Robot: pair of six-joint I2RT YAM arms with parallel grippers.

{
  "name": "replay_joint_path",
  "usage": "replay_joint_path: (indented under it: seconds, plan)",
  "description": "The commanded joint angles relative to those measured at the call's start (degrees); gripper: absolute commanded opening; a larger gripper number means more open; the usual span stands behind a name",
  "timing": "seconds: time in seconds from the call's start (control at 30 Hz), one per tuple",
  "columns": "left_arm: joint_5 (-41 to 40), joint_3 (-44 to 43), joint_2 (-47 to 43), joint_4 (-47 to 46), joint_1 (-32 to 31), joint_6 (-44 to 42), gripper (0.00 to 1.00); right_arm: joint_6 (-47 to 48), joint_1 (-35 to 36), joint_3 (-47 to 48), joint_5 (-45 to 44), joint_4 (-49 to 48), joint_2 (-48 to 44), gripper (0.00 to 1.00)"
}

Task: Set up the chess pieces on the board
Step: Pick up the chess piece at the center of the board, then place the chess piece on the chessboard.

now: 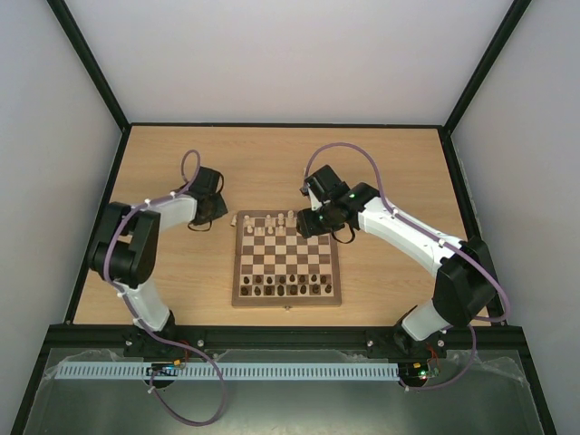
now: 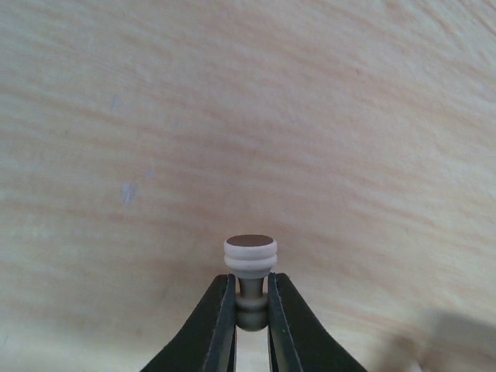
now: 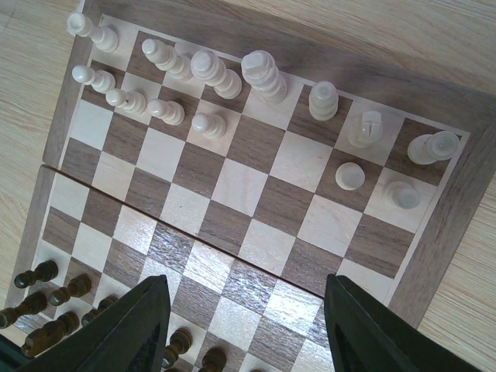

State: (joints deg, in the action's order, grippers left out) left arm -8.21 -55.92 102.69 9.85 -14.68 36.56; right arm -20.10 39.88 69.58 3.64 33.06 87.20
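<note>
Left tool (image 2: 252,310) clamped on the neck of a cream chess piece (image 2: 249,256), over the table (image 2: 232,116) beside the board (image 1: 286,303); right tool (image 3: 244,310) gapes wide (nothing in it). Thin grip there, so the piece could pivot and land toppled.

- My left arm (image 1: 169,210) and right arm (image 1: 399,231) have smooth white shells between bulky black joints.
- A purple cable (image 1: 343,145) runs along each arm, pinned with small white ties.
- A green light (image 1: 349,194) glows near my right wrist.
- My left fingers (image 2: 213,333) are matte black and taper to slim tips.
- My right fingers (image 3: 116,333) are black, broad wedges.
</note>
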Motion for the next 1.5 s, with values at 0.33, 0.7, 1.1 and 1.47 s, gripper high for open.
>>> replay_joint_path:
  seconds: [0.33,0.7,1.1,1.47]
  plan:
    - [35.72,6.37,-38.21,18.17,-10.68,-9.57,0.04,-1.71,-0.43,3.01,14.17,1.15,-6.65,0.62]
    - [27.38,12.45,-63.45,16.04,-38.51,-7.67,0.06,-8.82,-5.40,2.34,43.11,1.46,-11.90,0.65]
    - [-3.26,4.93,-53.94,24.14,-64.58,-6.79,0.03,-14.78,-4.18,-11.37,56.41,2.06,-19.60,0.67]
    - [-6.63,2.20,-47.75,19.34,-65.13,-10.04,0.02,-21.41,-1.89,-18.64,58.73,-6.45,-24.11,0.59]
